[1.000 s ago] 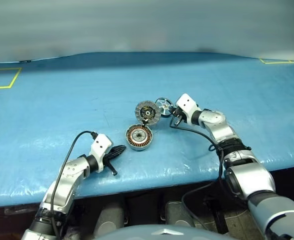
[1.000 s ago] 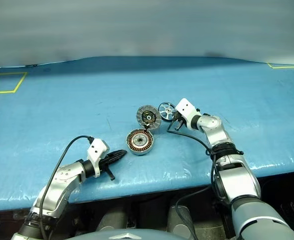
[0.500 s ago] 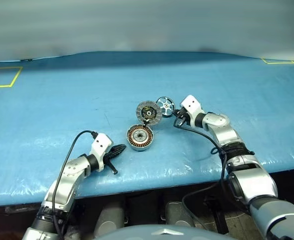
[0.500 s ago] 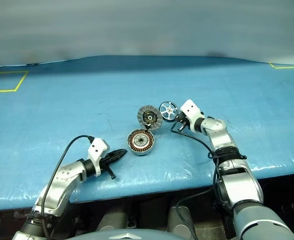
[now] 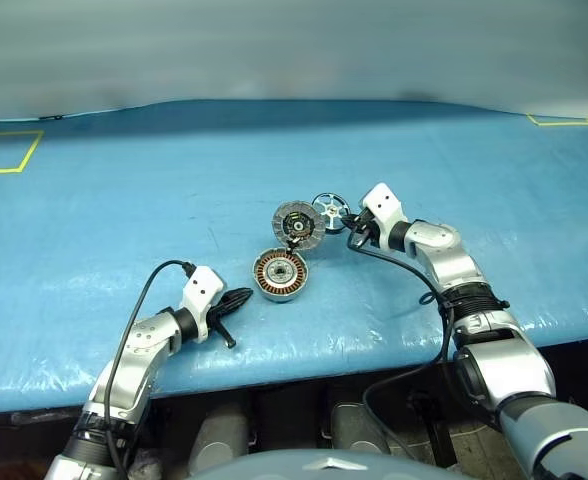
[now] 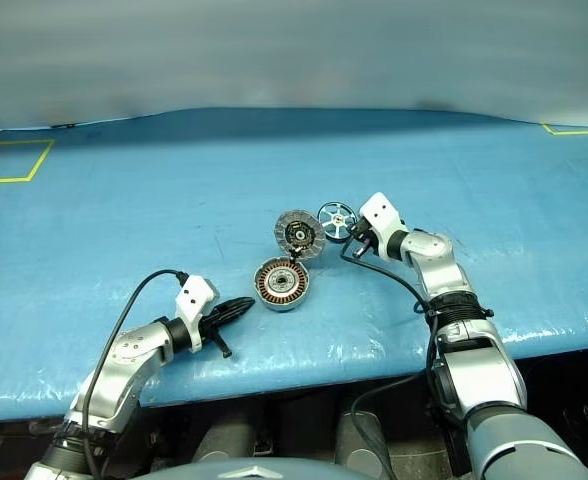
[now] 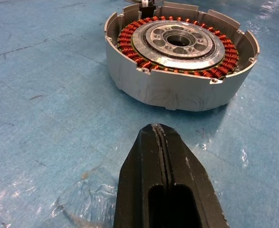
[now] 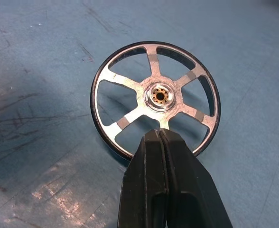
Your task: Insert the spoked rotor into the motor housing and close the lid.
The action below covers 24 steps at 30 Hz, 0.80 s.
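Nearest the front edge of the blue tabletop point(image 5: 94, 220), the left tool point(image 5: 242, 298) hovers low with its two black fingers pressed together and nothing between them. It points at the motor housing point(image 5: 278, 274), which sits just beyond its tips without touching them. In the left wrist view the housing point(image 7: 180, 61) stands flat on the blue surface, a grey notched wall around a ring of copper-orange windings and a silver centre with a bearing hole.

Behind the housing, the lid point(image 5: 298, 225) stands tilted up on its edge, its inner face with dark radial segments turned toward the camera; its lower rim meets the housing's far side.

Just to the right of the lid is the spoked rotor point(image 5: 328, 208), a black-rimmed wheel with shiny silver spokes, resting on the tabletop. The right tool point(image 5: 346, 222) comes at it from the right, and its fingers are closed, with nothing between them, at the rotor's rim. The right wrist view shows the closed black fingertips point(image 8: 161, 147) in front of the wheel's near edge below the hub, with blue surface visible through the spokes.

Far behind, yellow tape marks point(image 5: 4, 155) lie at the tabletop's corners.
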Tool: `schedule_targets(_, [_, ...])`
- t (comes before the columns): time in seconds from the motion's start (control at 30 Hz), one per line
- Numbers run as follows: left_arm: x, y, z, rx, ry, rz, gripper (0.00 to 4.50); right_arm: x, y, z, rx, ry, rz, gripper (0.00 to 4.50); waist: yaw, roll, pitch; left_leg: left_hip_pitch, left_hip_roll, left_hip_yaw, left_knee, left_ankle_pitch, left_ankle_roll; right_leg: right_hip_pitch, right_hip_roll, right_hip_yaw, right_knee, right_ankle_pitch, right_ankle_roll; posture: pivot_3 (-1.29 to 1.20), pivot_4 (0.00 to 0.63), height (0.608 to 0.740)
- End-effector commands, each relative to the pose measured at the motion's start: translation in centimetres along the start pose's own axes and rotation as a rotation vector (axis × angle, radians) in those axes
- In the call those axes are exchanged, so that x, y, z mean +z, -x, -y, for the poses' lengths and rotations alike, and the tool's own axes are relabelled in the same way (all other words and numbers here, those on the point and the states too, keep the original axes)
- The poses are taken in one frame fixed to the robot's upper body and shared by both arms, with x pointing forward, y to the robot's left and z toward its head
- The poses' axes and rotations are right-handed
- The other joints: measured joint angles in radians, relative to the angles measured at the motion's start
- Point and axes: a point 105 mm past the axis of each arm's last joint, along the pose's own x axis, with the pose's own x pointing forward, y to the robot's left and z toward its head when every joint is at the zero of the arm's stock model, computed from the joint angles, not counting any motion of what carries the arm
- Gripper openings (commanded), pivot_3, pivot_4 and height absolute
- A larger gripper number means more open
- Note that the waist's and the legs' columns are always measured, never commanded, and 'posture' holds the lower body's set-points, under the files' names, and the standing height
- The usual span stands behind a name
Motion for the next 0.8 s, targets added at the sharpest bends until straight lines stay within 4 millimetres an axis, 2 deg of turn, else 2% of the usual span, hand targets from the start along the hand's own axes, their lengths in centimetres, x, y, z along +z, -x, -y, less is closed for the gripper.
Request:
schedule_targets(0.03, [-0.1, 0.0, 0.3, -0.004, 0.000, 0.001, 0.00, 1.9, 0.1, 0.7, -0.025, 0.025, 0.057, 0.02, 0.000, 0.000, 0.000, 0.000, 0.000, 0.000, 0.000, 0.000, 0.000, 0.000, 0.000, 0.000, 0.000, 0.000, 0.001, 0.00, 0.150, 0.740])
schedule_targets(0.23, [-0.2, -0.1, 0.4, -0.005, 0.003, -0.004, 0.00, 2.1, -0.5, 0.7, -0.020, 0.007, 0.049, 0.02, 0.000, 0.000, 0.000, 0.000, 0.000, 0.000, 0.000, 0.000, 0.000, 0.000, 0.000, 0.000, 0.000, -0.001, 0.001, 0.00, 0.150, 0.740])
schedule_targets(0.27, [-0.2, -0.1, 0.4, -0.004, 0.002, -0.004, 0.00, 2.2, -0.6, 0.8, -0.023, 0.004, 0.048, 0.20, -0.001, 0.000, 0.000, 0.000, 0.000, 0.000, 0.000, 0.000, 0.000, 0.000, 0.000, 0.000, 0.000, -0.001, 0.001, 0.00, 0.150, 0.740])
schedule_targets(0.4, [-0.2, -0.1, 0.3, 0.008, -0.001, -0.004, 0.00, 2.4, -1.0, 1.3, -0.064, 0.012, 0.047, 1.25, 0.000, 0.000, 0.000, 0.000, 0.000, 0.000, 0.000, 0.000, 0.000, 0.000, 0.000, 0.000, 0.000, 0.000, 0.000, 0.00, 0.150, 0.740])
schedule_targets(0.7, [-0.5, 0.2, 0.1, 0.035, 0.000, -0.008, 0.00, 1.0, -1.7, 0.5, -0.030, 0.000, 0.000, 4.27, -0.003, 0.000, 0.000, 0.001, 0.000, 0.000, 0.000, 0.000, 0.000, 0.001, 0.000, 0.000, 0.000, -0.001, 0.001, 0.00, 0.150, 0.740])
schedule_targets(0.73, [-0.5, 0.3, 0.1, 0.037, 0.001, -0.009, 0.00, 0.8, -1.7, 0.4, -0.027, -0.002, -0.004, 4.48, -0.004, 0.000, 0.000, 0.001, 0.000, 0.000, 0.000, 0.000, 0.000, 0.001, 0.000, 0.000, 0.000, -0.001, 0.001, 0.00, 0.150, 0.740])
schedule_targets(0.8, [-0.6, 0.3, 0.0, 0.042, 0.000, -0.010, 0.00, 0.7, -1.8, 0.3, -0.025, -0.003, -0.007, 4.48, -0.004, 0.001, 0.000, 0.001, 0.000, 0.000, 0.000, 0.000, 0.000, 0.001, 0.000, 0.000, 0.000, -0.001, 0.001, 0.00, 0.150, 0.740])
